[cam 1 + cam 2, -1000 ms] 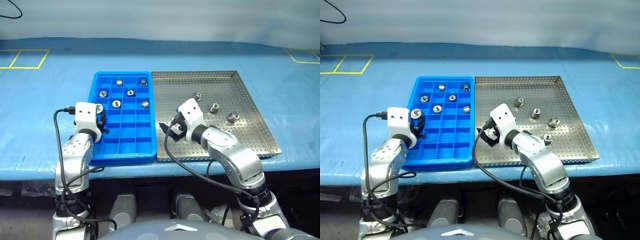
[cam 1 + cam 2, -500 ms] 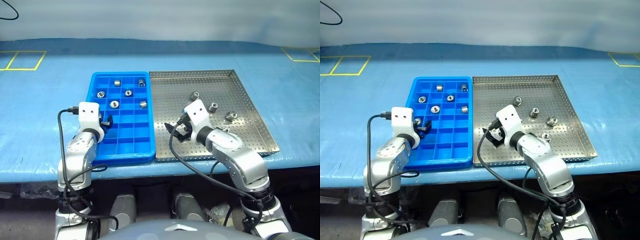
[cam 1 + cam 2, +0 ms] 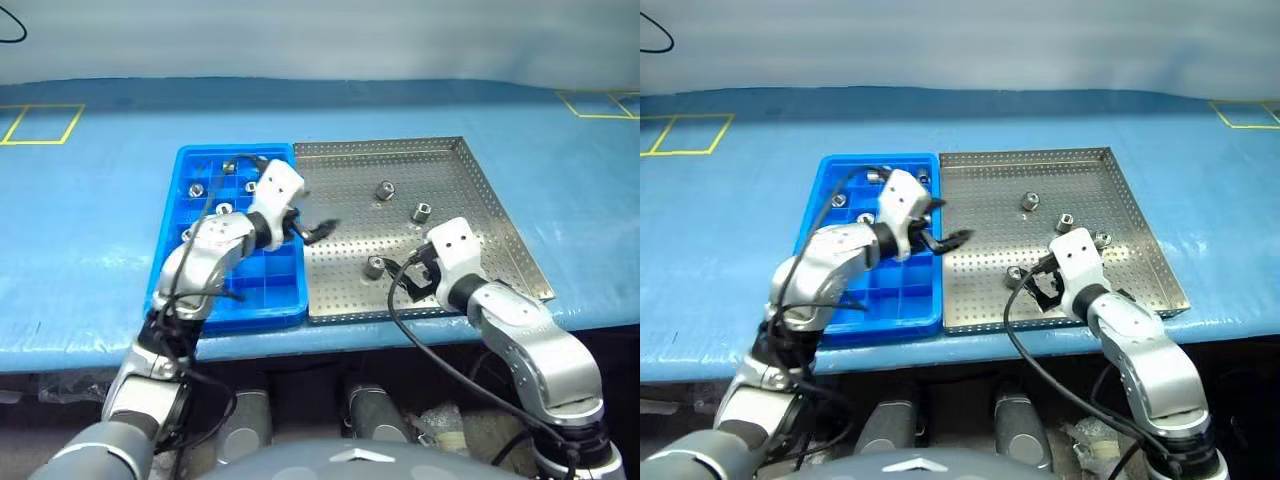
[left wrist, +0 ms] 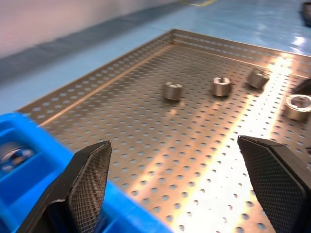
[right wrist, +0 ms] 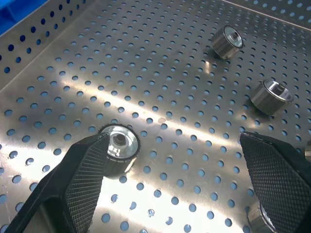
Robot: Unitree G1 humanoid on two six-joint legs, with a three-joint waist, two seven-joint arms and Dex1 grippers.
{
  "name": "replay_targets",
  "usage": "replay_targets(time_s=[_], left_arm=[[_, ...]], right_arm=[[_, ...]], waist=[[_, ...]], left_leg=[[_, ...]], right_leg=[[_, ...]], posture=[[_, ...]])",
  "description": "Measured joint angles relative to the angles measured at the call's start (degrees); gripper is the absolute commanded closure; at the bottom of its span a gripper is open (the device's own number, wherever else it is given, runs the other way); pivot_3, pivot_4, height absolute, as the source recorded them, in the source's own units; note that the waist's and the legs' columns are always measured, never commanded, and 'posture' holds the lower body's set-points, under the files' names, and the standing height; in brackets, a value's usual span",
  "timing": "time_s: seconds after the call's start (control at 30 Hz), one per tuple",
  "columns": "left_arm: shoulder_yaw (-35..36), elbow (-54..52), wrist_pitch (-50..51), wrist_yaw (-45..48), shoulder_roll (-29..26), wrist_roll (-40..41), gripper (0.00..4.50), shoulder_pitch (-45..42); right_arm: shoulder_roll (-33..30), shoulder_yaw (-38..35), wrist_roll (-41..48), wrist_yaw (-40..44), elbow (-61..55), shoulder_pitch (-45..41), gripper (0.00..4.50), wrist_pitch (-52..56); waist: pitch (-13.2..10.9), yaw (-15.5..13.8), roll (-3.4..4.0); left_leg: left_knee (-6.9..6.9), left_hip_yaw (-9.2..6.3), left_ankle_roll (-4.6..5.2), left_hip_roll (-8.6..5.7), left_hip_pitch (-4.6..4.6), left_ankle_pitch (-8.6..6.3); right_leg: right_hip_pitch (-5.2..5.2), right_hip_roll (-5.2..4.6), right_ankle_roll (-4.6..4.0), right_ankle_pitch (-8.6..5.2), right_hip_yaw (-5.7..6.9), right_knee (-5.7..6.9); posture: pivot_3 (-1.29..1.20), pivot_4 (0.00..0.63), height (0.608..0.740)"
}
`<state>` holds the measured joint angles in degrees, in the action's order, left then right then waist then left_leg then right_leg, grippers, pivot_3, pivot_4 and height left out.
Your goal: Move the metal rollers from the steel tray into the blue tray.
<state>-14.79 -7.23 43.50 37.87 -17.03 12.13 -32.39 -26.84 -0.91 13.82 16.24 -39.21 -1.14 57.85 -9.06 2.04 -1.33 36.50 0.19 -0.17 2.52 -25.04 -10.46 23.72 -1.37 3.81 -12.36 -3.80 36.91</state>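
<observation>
Five metal rollers lie loose on the steel tray (image 3: 470,180): one roller (image 3: 386,189) toward the back, one (image 3: 421,212) mid-right, one (image 3: 1101,238) beside my right wrist, one under my right gripper, one (image 3: 375,266) near the front. Several more rollers (image 3: 196,188) sit in the back compartments of the blue tray (image 3: 230,300). My left gripper (image 3: 312,230) is open and empty, above the seam between the two trays, pointing over the steel tray (image 4: 146,126). My right gripper (image 5: 180,179) is open and empty, low over the steel tray, with the front roller (image 5: 119,145) just ahead of one finger (image 5: 82,179).
Both trays stand side by side on a blue-covered table (image 3: 90,200), close to its front edge. Yellow tape squares (image 3: 40,122) mark the far corners. My left arm and its cable cross over the blue tray.
My left gripper has opened, leaving its roller in the blue tray, and swung right to the steel tray's edge. My right gripper has drawn back to the right. The camera has shifted.
</observation>
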Motion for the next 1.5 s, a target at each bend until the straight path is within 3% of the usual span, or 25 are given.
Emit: replay_targets(time_s=[0.23, 0.43, 0.63, 0.73, 0.97, 1.17, 1.3, 1.5], left_arm=[[-10.7, 17.5, -3.4, 9.3, 4.7, -2.1, 0.01, -9.5], [-13.6, 31.4, -8.2, 11.3, 9.1, -6.3, 0.01, -15.6], [-15.0, 38.0, -11.0, 13.6, 11.2, -9.1, 0.01, -16.8], [-15.2, 38.7, -11.7, 15.0, 11.4, -10.0, 0.53, -16.8], [-14.9, 38.6, -11.7, 16.1, 11.4, -11.4, 2.79, -16.8], [-8.4, 32.0, -10.5, 11.6, 10.0, -10.5, 2.79, -14.2], [1.4, 17.1, -7.5, 2.4, 9.7, -8.5, 2.79, -7.9], [10.4, -3.2, -1.6, -10.5, 8.6, -8.8, 2.79, 5.7]], right_arm=[[0.1, -1.8, 0.1, -0.5, -3.7, 3.0, 0.00, 0.4], [1.1, -2.0, 0.1, -1.9, -4.5, 4.6, 0.00, 0.8], [2.2, -2.2, 0.1, -2.9, -5.2, 4.7, 0.00, 1.1], [2.4, -2.2, 0.1, -3.2, -5.5, 4.7, 0.00, 1.1], [2.5, -2.2, 0.1, -3.6, -5.5, 4.3, 0.00, 1.1], [2.7, -0.6, 0.1, -3.5, -4.7, 1.1, 0.00, 1.1], [4.0, 3.6, 0.3, -2.8, -3.0, -3.5, 0.00, 1.1], [6.2, 10.9, 0.2, -1.0, 2.0, -11.2, 0.00, -0.3]], waist=[[0.0, 1.1, 0.00], [0.0, 2.5, 0.00], [0.0, 3.2, 0.01], [0.0, 3.3, 0.01], [0.0, 3.3, 0.00], [0.0, 3.2, 0.03], [0.0, 3.2, 0.07], [0.0, 2.1, 0.09]], left_leg=[[0.03, -0.01, 0.03, -0.01, -0.07, -0.01], [0.03, 0.01, 0.05, 0.00, -0.12, -0.03], [0.01, 0.01, 0.06, 0.00, -0.20, -0.03], [0.01, 0.00, 0.06, 0.00, -0.22, -0.03], [0.03, 0.00, 0.06, 0.00, -0.22, -0.03], [0.03, -0.02, 0.06, 0.03, -0.21, -0.03], [-0.02, 0.00, 0.06, 0.05, -0.19, -0.03], [-0.03, -0.06, 0.06, 0.04, -0.09, -0.03]], right_leg=[[0.06, 0.02, 0.02, -0.01, -0.03, 0.00], [0.12, 0.02, 0.03, 0.00, -0.07, 0.00], [0.21, 0.02, 0.03, 0.00, -0.08, 0.00], [0.22, 0.02, 0.03, 0.00, -0.08, 0.00], [0.21, 0.01, 0.04, 0.00, -0.08, 0.00], [0.22, 0.04, 0.05, 0.02, -0.07, 0.05], [0.24, 0.05, 0.12, 0.06, -0.11, 0.05], [0.10, 0.08, 0.34, 0.19, -0.09, 0.05]], posture=[[-0.13, 0.150, 0.740], [-0.17, 0.150, 0.740], [-0.18, 0.150, 0.740], [-0.18, 0.150, 0.740], [-0.15, 0.150, 0.740], [-0.10, 0.150, 0.740], [-0.06, 0.150, 0.740], [0.03, 0.150, 0.740]])
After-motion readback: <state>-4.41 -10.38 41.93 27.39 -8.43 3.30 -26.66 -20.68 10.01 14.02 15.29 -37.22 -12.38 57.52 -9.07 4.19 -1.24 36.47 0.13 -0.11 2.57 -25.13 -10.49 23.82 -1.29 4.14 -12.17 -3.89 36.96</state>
